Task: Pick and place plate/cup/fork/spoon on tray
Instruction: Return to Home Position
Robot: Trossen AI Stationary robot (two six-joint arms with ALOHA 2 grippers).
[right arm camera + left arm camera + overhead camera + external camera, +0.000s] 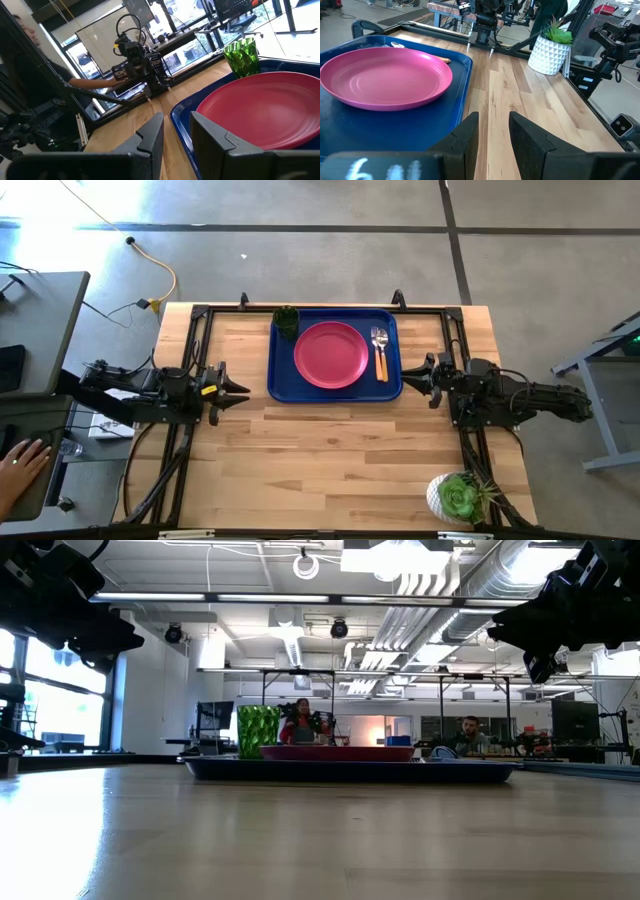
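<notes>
Pose level, flanking tray (285, 388) | left fingers (465, 136) narrowly apart | right fingers (150, 137) narrowly apart

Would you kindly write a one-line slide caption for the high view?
Blue tray loaded with pink plate, green cup and orange-handled cutlery; left gripper and right gripper open, empty, flanking it.

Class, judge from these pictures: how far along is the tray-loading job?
Looks done: the plate, cup and cutlery all sit on the tray. In hand: nothing; the left gripper and right gripper are open and empty, either side of the tray. Left: apparently only parking the arms.
</notes>
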